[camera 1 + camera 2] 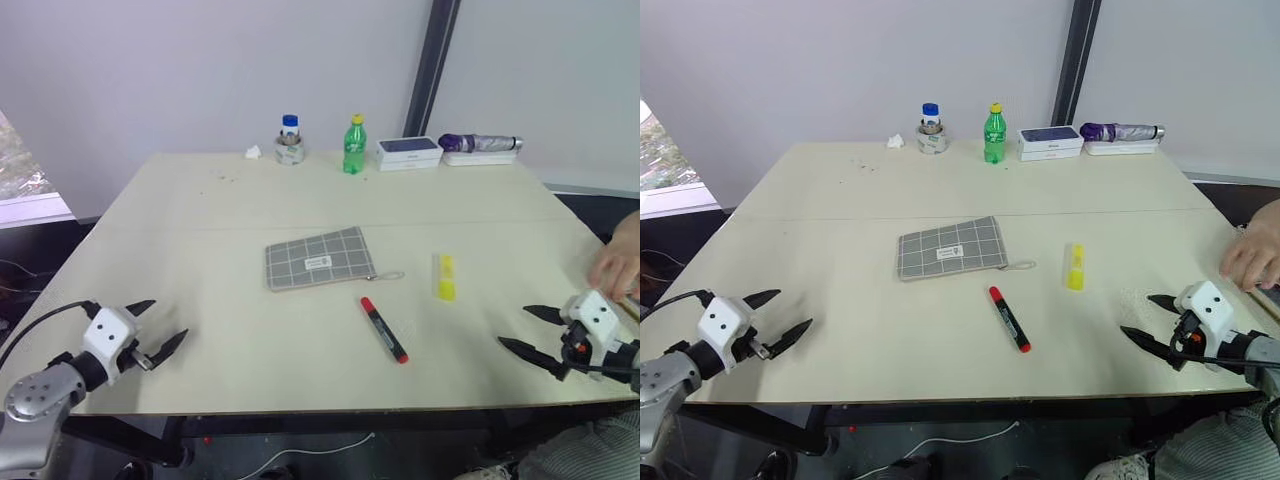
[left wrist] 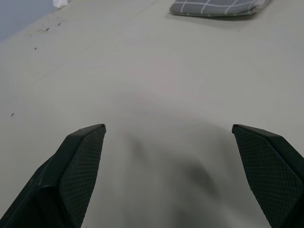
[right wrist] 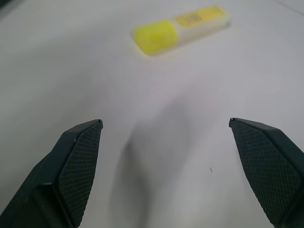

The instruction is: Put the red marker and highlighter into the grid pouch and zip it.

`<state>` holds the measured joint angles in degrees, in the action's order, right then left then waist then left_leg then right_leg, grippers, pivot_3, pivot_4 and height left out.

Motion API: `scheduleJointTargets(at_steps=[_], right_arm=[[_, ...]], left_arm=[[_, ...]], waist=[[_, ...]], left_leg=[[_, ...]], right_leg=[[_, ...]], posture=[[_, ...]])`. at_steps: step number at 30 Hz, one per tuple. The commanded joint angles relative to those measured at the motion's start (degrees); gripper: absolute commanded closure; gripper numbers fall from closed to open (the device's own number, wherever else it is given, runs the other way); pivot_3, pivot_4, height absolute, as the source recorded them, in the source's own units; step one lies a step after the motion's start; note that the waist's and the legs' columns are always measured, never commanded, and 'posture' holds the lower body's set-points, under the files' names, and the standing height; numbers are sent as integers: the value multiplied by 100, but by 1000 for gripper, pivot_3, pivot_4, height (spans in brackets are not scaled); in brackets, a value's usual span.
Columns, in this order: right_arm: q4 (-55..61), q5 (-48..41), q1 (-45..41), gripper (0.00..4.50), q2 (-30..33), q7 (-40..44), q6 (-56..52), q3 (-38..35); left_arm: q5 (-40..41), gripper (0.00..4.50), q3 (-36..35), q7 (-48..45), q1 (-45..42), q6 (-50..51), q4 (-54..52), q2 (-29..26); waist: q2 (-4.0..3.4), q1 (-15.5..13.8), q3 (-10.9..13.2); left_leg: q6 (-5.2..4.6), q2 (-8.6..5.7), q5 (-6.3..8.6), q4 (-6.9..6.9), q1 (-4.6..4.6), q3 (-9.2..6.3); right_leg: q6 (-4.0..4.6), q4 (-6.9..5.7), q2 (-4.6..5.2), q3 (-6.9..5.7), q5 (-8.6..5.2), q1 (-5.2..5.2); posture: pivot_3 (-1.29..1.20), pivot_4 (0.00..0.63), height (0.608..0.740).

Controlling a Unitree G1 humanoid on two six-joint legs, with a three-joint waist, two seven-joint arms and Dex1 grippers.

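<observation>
Distance is what matters here: both pincers hang spread and empty at the near corners of the surface (image 1: 200, 230), and everything for the task lies between them, farther in. The highlighter (image 1: 445, 276) sits ahead and to the left of the right pincer (image 1: 535, 333), its long axis running near to far, so that arm looks the nearer one for it. The red marker (image 1: 384, 329) lies just left of it, slanted with its red cap toward the far left. The grid pouch (image 1: 319, 257) rests flat at mid-surface, cord trailing right, well apart from the left pincer (image 1: 158, 328). From the head the whole layout is plain; the right wrist view adds the highlighter straight ahead between its spread fingers, and a person's hand (image 1: 620, 262) hovers by the right edge.
</observation>
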<state>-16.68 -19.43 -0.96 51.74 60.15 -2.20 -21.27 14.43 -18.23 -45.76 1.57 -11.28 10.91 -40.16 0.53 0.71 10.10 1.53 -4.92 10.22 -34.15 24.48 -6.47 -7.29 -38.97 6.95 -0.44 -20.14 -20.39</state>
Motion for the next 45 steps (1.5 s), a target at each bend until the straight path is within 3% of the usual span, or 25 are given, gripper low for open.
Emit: scheduleJointTargets(at_steps=[1, 7, 16, 19, 26, 32, 38, 45], right_arm=[[-22, -29, -89, 63, 121, 29, 164, -189], [155, -30, -296, 63, 1, -61, 95, -8], [221, 80, -1441, 63, -644, -594, -156, 653], [37, 164, -2153, 927, -1187, -1005, -266, 933], [-590, 1086, -3255, 4425, -2214, -2098, 209, 1694], [-1675, 1943, -4108, 4425, -2930, -3156, 566, 2256], [-3202, 2986, -5018, 4425, -3288, -3873, 1000, 3032], [-4165, 3361, -5484, 4425, -3505, -4097, 1378, 3328]], left_arm=[[27, 0, -185, 0, -40, -317, 92, -88], [-176, 0, -106, 129, -384, -442, 478, -169], [-510, 0, 256, 72, -1378, -1150, 1486, -236], [-736, 0, 530, 27, -1823, -1563, 2003, -221], [-1757, 0, 1260, 391, -3046, -3151, 3445, -341], [-3020, 0, 2109, 1255, -3800, -4203, 4509, -310], [-3742, 0, 2764, 2015, -4539, -4626, 5284, 30], [-4796, 0, 3680, 2901, -5015, -4795, 5625, 217]], waist=[[0, -1, 0], [0, -5, 0], [-1, 15, 0], [-1, 42, 0], [0, 21, 0], [0, 53, 0], [0, 84, 0], [-1, 110, -2]], left_leg=[[0, 0, 0, 0, 0, 0], [0, 0, 0, 0, 0, 0], [1, -1, 0, 2, 0, 0], [3, 0, -2, 1, -1, 0], [6, -6, -4, 1, 1, -2], [8, -9, -6, 2, 1, -2], [22, -12, -15, 2, 2, -3], [30, -16, -20, 2, 2, -3]], right_leg=[[0, 0, 0, 0, 0, 0], [0, 0, 0, 0, 0, 0], [-1, 0, -2, -1, 0, -2], [-1, -5, -4, -1, 1, -3], [-2, -10, -6, -3, 1, -7], [-3, -16, -5, -2, 1, -11], [-3, -28, -7, -2, 1, -18], [-4, -31, -7, -2, 1, -18]], posture=[[0, 150, 740], [0, 150, 740], [0, 150, 740], [0, 150, 740], [0, 150, 740], [0, 150, 740], [0, 150, 740], [0, 150, 740]])
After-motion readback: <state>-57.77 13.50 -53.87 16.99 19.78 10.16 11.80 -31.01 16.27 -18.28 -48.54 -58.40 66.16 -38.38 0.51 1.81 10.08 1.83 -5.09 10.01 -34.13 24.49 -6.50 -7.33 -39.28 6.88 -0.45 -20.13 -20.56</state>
